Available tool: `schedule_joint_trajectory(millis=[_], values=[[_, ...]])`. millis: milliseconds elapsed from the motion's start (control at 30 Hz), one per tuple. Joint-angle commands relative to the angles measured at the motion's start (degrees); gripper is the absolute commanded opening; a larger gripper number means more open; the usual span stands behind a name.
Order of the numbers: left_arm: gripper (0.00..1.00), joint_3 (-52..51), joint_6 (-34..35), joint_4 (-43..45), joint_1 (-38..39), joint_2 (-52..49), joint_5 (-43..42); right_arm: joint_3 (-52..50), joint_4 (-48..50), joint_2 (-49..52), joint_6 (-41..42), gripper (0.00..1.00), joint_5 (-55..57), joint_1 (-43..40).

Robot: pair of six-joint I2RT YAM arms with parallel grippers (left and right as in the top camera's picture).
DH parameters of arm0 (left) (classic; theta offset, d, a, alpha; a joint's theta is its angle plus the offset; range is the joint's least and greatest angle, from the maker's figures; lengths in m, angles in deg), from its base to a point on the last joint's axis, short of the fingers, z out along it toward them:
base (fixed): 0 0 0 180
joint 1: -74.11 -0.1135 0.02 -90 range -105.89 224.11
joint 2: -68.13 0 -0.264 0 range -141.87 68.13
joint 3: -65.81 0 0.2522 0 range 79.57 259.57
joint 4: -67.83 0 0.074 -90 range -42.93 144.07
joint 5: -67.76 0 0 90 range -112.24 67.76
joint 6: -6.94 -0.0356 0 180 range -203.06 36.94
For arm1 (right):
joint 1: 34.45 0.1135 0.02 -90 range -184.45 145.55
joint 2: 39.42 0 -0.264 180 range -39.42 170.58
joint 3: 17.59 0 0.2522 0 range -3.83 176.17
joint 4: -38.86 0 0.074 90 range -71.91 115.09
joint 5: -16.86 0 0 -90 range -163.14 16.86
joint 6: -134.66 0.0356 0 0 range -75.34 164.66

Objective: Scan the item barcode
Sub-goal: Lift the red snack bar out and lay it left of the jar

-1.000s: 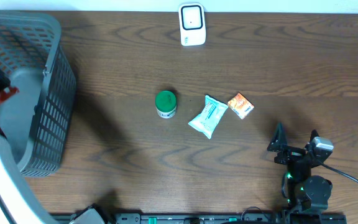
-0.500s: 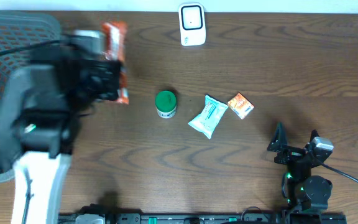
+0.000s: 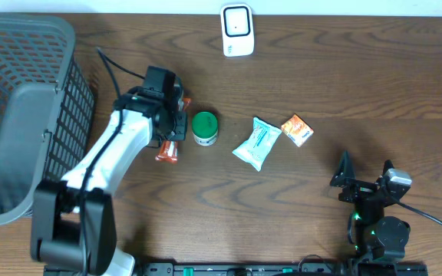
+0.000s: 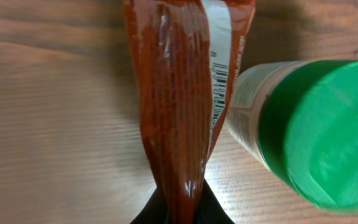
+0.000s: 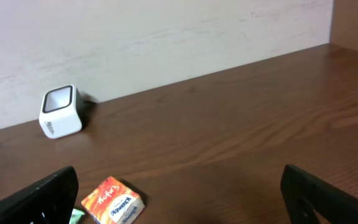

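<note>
Left wrist: red packet (image 4: pixel 173 93) just beside green-lidded jar (image 4: pixel 309 124)

The desk (image 3: pixel 321 77) is dark wood, smooth, with a faint sheen and clear grain. The snack packet (image 4: pixel 173 93) is glossy, crinkled red-brown film. The green lid (image 4: pixel 328 137) looks like matt plastic. At the desk's left edge the basket (image 3: pixel 67 115) is grey plastic mesh. At the far edge the scanner (image 3: pixel 237 31) is smooth white plastic.

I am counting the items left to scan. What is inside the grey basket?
Overhead, the basket shows only its own grey floor and mesh walls, with no item in it. Its left part lies outside the picture, so that part cannot be seen.
</note>
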Motion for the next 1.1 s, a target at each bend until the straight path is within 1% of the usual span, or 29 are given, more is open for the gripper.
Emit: schedule_joint_trajectory(millis=[0, 33, 133, 167, 200, 233, 333, 433, 500, 567, 667, 800, 867, 900, 967, 1067], values=[[0.07, 0.3, 0.5, 1.6, 0.1, -2.6, -6.8, -0.1, -0.2, 0.0, 0.5, 0.99, 0.3, 0.5], [0.07, 0.3, 0.5, 2.0, 0.1, -2.9, -8.2, -0.1, -0.2, 0.0, 0.5, 0.99, 0.3, 0.5], [0.08, 0.3, 0.5, 2.5, 0.1, -3.0, -8.7, -0.1, -0.2, 0.0, 0.5, 0.99, 0.3, 0.5], [0.27, 0.3, 0.5, 2.7, 0.0, -3.0, -8.7, -0.1, -0.2, 0.0, 0.5, 0.99, 0.3, 0.5], [0.71, 0.3, 0.5, 2.8, 0.0, -3.0, -8.6, -0.1, -0.2, 0.0, 0.5, 0.99, 0.3, 0.5], [0.99, 0.3, 0.5, 2.8, 0.0, -3.0, -8.7, -0.1, -0.2, 0.0, 0.5, 0.99, 0.3, 0.5], [0.98, 1.2, 0.5, 2.1, 0.1, -0.9, -8.7, -0.1, -0.2, 0.0, 0.5, 0.99, 0.3, 0.5], [0.98, 2.7, 0.5, 2.1, 0.0, 3.9, -8.1, -0.1, -0.2, 0.0, 0.5, 0.99, 0.3, 0.5], [0.98, 4.5, 0.5, 2.2, 0.0, 8.3, -5.9, -0.1, -0.2, 0.0, 0.5, 0.99, 0.3, 0.5], [0.98, 6.6, 0.5, 2.8, 0.0, 13.3, -2.6, -0.1, -0.2, 0.0, 0.5, 0.99, 0.3, 0.5], [0.98, 9.8, 0.5, 6.5, 0.0, 21.8, 5.1, -0.1, -0.2, 0.0, 0.5, 0.99, 0.3, 0.5], [0.98, 12.1, 0.0, 15.4, 0.0, 30.2, 16.4, -0.1, -0.2, 0.0, 0.5, 0.99, 0.3, 0.5], [0.98, 13.1, -3.7, 18.4, 0.0, 33.3, 18.0, -0.1, -0.2, 0.0, 0.5, 0.99, 0.3, 0.5], [0.98, 13.7, -6.6, 19.0, 0.0, 34.8, 18.0, -0.1, -0.2, 0.0, 0.5, 0.99, 0.3, 0.5], [0.98, 14.5, -11.4, 18.5, 0.0, 37.2, 18.6, -0.1, -0.2, 0.0, 0.5, 0.99, 0.3, 0.5], [0.98, 15.0, -17.6, 14.7, 0.0, 41.4, 25.3, -0.1, -0.2, 0.0, 0.5, 0.99, 0.3, 0.5]])
